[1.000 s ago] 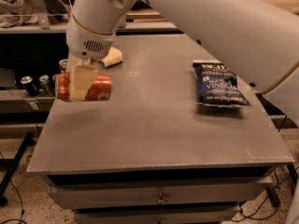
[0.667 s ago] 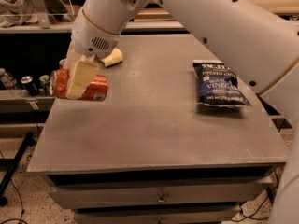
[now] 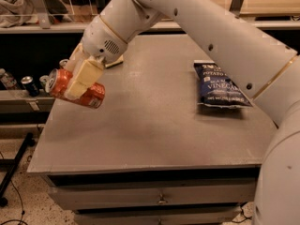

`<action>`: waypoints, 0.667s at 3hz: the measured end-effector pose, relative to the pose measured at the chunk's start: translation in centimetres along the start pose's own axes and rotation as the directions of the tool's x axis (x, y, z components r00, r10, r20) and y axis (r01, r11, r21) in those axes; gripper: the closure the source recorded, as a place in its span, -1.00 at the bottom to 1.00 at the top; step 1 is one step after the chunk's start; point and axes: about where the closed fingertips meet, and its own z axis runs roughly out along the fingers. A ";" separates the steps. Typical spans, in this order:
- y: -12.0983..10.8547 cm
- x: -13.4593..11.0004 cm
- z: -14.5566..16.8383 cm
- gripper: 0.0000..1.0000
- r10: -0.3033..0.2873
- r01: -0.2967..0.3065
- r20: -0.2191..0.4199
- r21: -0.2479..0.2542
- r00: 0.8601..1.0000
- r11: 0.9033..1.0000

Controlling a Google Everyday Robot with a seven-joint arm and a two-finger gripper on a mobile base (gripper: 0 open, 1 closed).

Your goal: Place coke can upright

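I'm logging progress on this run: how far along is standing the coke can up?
Done: the gripper is shut on the coke can, holding it off the table. In hand: the can hangs tilted, nearly on its side, at the table's left edge. Left: turn it upright, set it down, release.

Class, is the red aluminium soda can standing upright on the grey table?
No: the gripper, at the left edge of the grey table, holds the red aluminium soda can lying nearly sideways.
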 end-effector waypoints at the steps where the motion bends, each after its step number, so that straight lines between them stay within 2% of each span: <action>1: 0.4 0.3 -0.1 1.00 0.043 -0.041 0.085 -0.027 0.995 0.999; 2: 1.1 0.7 -0.4 1.00 0.109 -0.106 0.162 -0.027 0.981 0.994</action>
